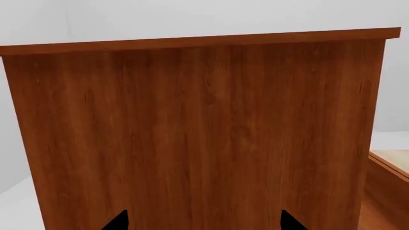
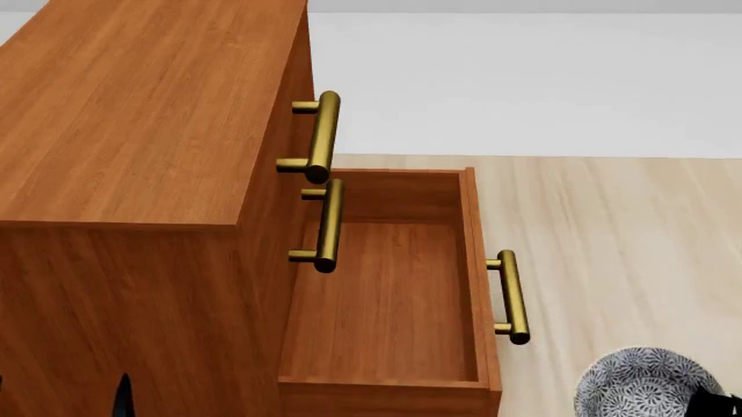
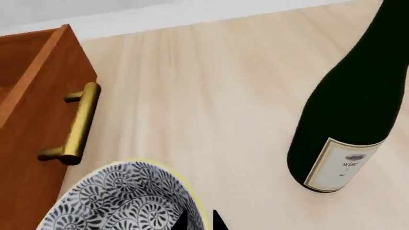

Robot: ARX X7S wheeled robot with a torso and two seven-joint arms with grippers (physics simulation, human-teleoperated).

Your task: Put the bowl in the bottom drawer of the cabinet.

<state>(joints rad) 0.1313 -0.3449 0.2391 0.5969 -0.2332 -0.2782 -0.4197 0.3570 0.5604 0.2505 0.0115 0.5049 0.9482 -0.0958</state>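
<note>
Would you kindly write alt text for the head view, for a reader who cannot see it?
A reddish-brown cabinet has its bottom drawer pulled open and empty, brass handle on its front. A blue-patterned bowl is held tilted in the right gripper at the lower right, over the pale wooden surface, beside the drawer. Two upper drawers remain closed.

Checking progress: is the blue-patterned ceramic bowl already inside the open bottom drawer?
No, the blue-patterned ceramic bowl is outside the empty reddish-brown bottom drawer.

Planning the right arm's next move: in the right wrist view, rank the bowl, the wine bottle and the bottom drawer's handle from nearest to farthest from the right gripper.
1. Bowl: right at the right gripper.
2 and 3. Handle on the open bottom drawer's front, and wine bottle standing on the other side: both farther off, too close to rank.
</note>
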